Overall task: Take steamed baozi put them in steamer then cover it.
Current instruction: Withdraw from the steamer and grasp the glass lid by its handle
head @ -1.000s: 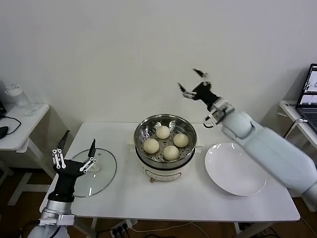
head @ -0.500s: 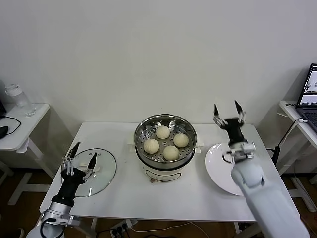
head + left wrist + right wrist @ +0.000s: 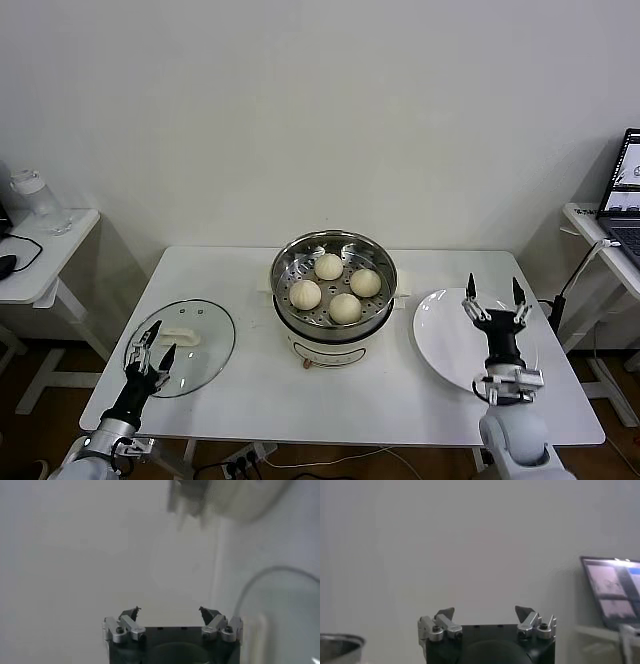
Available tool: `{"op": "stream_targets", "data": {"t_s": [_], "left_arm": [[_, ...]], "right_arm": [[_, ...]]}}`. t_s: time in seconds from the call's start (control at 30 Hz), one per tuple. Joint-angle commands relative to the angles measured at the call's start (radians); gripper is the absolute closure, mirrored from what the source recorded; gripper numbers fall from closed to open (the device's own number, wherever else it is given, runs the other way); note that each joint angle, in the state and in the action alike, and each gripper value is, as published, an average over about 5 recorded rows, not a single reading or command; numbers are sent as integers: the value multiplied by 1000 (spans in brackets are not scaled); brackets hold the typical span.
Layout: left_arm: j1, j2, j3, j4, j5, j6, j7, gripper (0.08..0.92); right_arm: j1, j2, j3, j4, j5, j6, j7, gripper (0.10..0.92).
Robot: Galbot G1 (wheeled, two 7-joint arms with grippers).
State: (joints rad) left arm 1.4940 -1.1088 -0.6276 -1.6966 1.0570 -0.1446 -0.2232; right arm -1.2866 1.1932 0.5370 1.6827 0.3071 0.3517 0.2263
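A: The right gripper [image 3: 495, 298] — where has it got to?

B: Well above the table's [image 3: 330, 400] right side, fingers spread wide and pointing up, nothing between them. It stands in front of the plate [image 3: 450, 335]. A second ago that arm was stretched out high behind the steamer [image 3: 334, 285]; half a second ago it was already over the plate's far edge. Now it has pulled back further and dropped.

A: And the left gripper [image 3: 152, 342]?

B: Also empty, jaws parted just as widely. It sits at the near left edge of the lid [image 3: 182, 347], lower and closer to the robot than before. A second ago it hung larger in view over the lid's left part.

A: Has the lid moved?

B: No. It lies flat on the table left of the steamer, its white handle [image 3: 180, 338] showing, same spot as earlier.

A: The buns?

B: All four buns [image 3: 335, 285] rest inside the steamer on the perforated floor, unchanged across the frames. The steamer is uncovered.

A: Do the wrist views add anything?

B: The right wrist view shows its fingers [image 3: 444, 614] apart against the wall, a laptop [image 3: 612, 592] off to one side. The left one shows open fingers [image 3: 129, 614] too, the rest blurred.
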Motion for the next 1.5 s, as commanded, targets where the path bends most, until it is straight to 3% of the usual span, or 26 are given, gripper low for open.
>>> {"op": "stream_targets", "data": {"t_s": [0.03,1.5], "left_arm": [[-92,1,7,226,60,12,-22,177],[-280,-52,75,334,47,-12,-42,177]], "right_arm": [[-111,57,65,30,-27,14,-11,203],[-116,80,80,9,-53,18,-33,203]]}}
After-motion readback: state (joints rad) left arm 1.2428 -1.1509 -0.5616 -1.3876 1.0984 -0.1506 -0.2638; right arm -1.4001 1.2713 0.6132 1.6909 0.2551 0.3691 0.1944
